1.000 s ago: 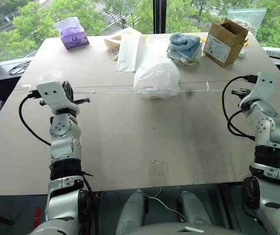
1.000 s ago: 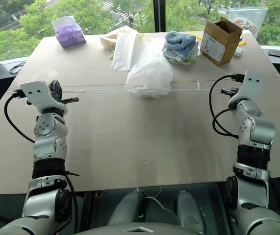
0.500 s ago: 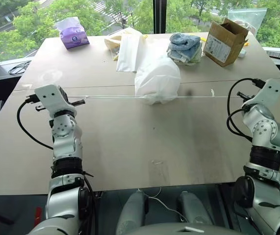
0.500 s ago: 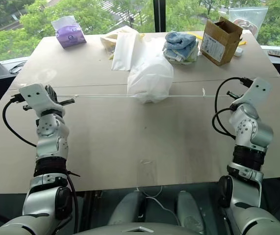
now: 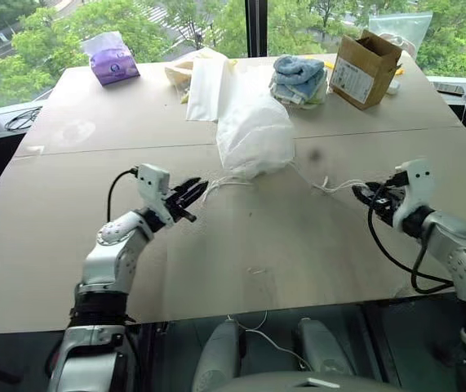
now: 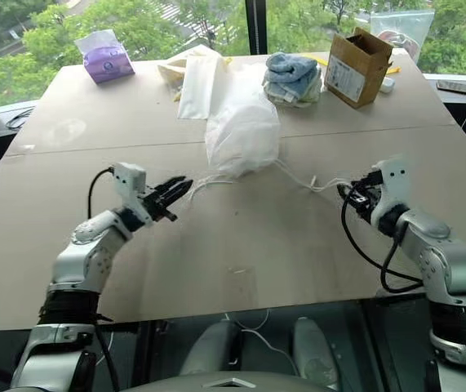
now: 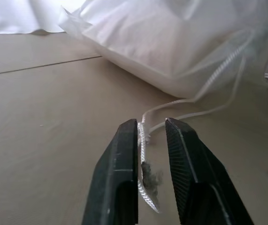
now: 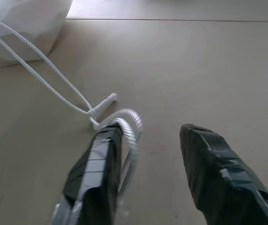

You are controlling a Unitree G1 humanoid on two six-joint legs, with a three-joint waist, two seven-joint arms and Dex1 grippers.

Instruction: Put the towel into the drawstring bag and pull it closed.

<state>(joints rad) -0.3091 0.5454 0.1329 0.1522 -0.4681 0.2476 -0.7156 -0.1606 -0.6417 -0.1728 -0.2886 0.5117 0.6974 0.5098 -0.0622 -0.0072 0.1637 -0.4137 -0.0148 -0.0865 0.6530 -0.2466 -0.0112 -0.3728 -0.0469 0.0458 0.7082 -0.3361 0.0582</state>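
Bulging drawstring bag (image 5: 255, 136) resting mid-bench (image 5: 241, 237), slack white cords (image 8: 54, 79) trailing to either side, left gripper (image 7: 151, 133) parted with a cord end lying between its fingers, right gripper (image 8: 148, 136) open wide, cord looped against one finger.

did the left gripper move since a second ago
Yes. The left gripper has swung inward toward the drawstring bag. Earlier it was far out by the table's left edge; now it sits just left of the bag, jaws parted around the slack cord.
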